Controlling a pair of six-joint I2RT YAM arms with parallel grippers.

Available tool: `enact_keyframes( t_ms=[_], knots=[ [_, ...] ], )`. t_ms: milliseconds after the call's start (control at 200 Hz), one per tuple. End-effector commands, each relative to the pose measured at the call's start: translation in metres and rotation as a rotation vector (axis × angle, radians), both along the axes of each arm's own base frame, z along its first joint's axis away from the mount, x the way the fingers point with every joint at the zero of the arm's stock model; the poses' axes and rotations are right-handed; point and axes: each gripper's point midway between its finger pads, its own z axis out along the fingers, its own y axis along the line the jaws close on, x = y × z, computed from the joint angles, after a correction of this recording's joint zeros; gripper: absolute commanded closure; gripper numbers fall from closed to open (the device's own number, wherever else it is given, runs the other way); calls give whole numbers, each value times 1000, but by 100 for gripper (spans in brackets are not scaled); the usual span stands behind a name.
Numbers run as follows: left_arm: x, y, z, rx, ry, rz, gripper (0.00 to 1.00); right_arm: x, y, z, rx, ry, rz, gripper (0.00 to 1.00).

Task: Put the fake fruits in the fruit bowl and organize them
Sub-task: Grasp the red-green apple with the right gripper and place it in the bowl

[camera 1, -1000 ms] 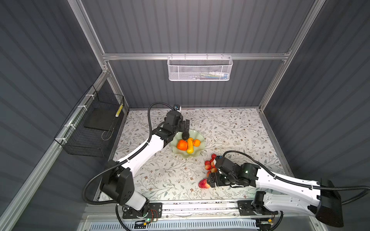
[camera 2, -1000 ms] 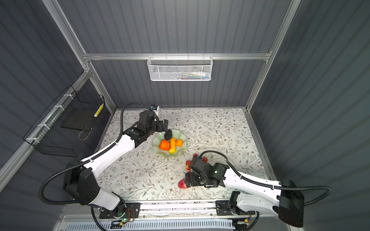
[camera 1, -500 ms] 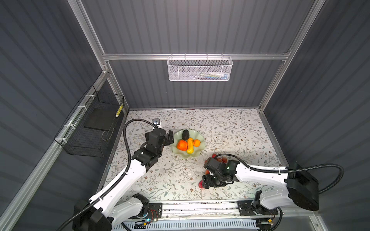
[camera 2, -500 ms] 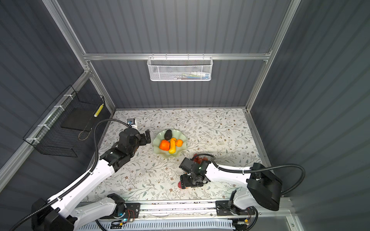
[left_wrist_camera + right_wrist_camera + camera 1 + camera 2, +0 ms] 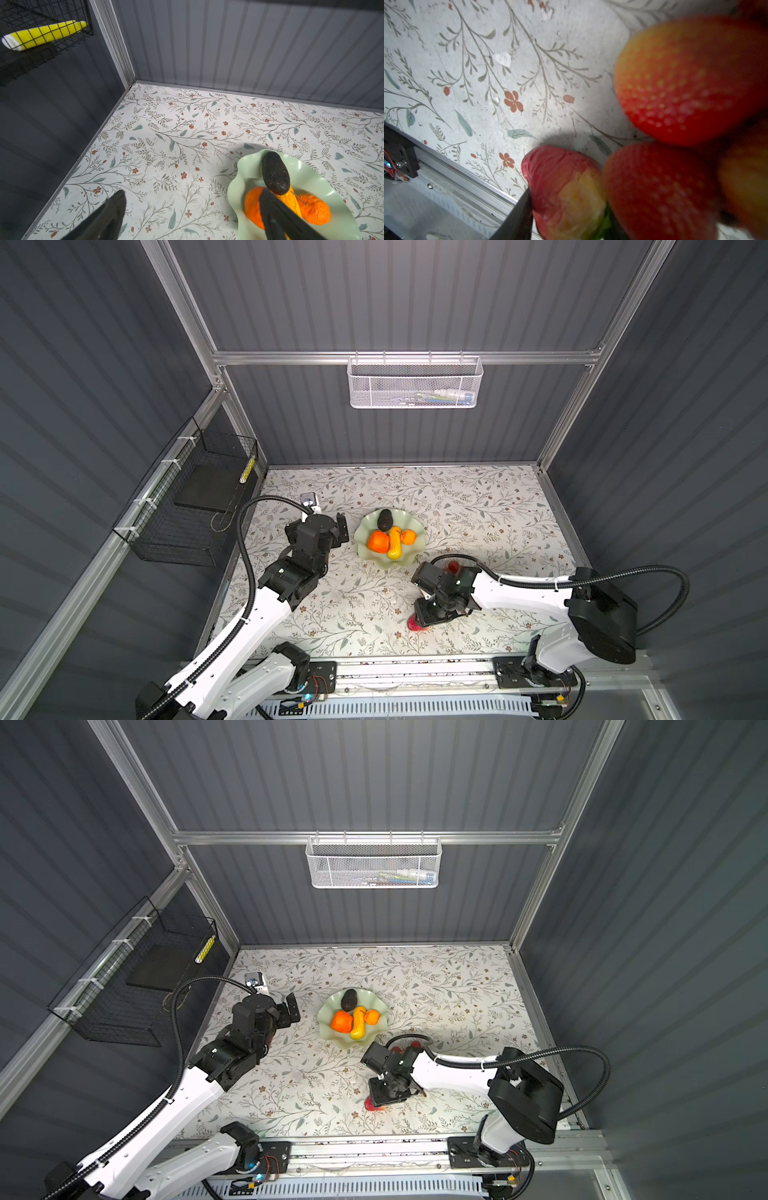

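Picking the red strawberry-like fruit (image 5: 564,191): it touches one finger of the right gripper (image 5: 422,619), grip unclear, left gripper (image 5: 192,198) wide open; next, clamp firmly.

left claw (image 5: 192,195) spread wide, arm bent | right claw (image 5: 420,618) low, pointing down (gap unclear)

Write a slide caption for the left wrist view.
Open left gripper beside bowl of avocado, small orange, large orange, yellow fruit.
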Motion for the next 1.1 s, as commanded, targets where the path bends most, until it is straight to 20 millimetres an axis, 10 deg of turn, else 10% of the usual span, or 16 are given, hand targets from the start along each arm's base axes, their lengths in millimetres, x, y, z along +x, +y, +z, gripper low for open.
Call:
enact_keyframes(
  t_ms=[0, 265, 490, 815, 1096],
  knots=[
    [-3, 9, -2, 13, 5, 35, 0, 6, 1, 14, 1, -46, 18, 68],
    [-3, 10, -7, -13, 2, 51, 0, 19, 1, 86, 75, -194, 14, 66],
    [-1, 3, -7, -53, 4, 32, 0, 87, 14, 130, 125, -375, -13, 64],
    [-7, 1, -9, -82, 14, 13, 0, 202, 30, 101, 20, -476, -34, 64],
    [-12, 7, -6, -92, -3, 27, 0, 229, 35, 61, -47, -432, -21, 45]
  ],
)
